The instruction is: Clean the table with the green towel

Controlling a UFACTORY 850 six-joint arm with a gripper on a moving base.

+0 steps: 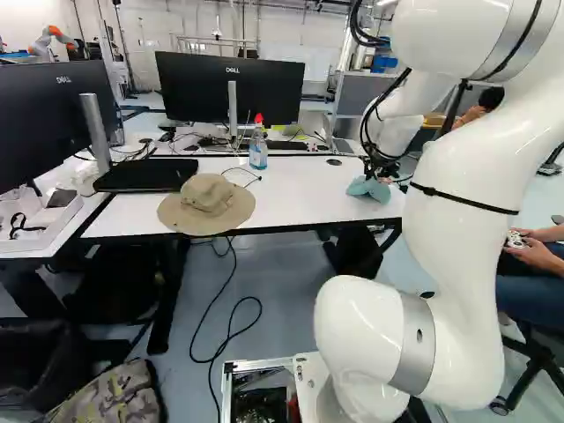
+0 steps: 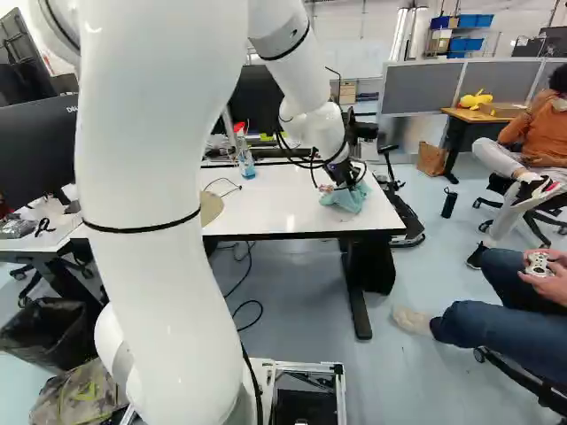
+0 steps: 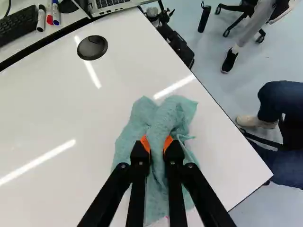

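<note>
The gripper (image 2: 351, 184) is over the right end of the white table (image 2: 283, 212), down at the green towel (image 2: 348, 198). In the wrist view the gripper (image 3: 157, 144) is shut on a bunched fold of the towel (image 3: 161, 120), an orange pad on either side. The rest of the cloth spreads on the tabletop around and beneath the fingers, near the table's corner. In the left base view the towel (image 1: 370, 189) shows just under the wrist.
A spray bottle (image 1: 257, 148) stands behind a tan hat (image 1: 208, 203) that overhangs the front edge. Monitors (image 1: 231, 86) stand behind. A black round cap (image 3: 92, 47) sits in the tabletop. A seated person (image 2: 505, 292) is right of the table.
</note>
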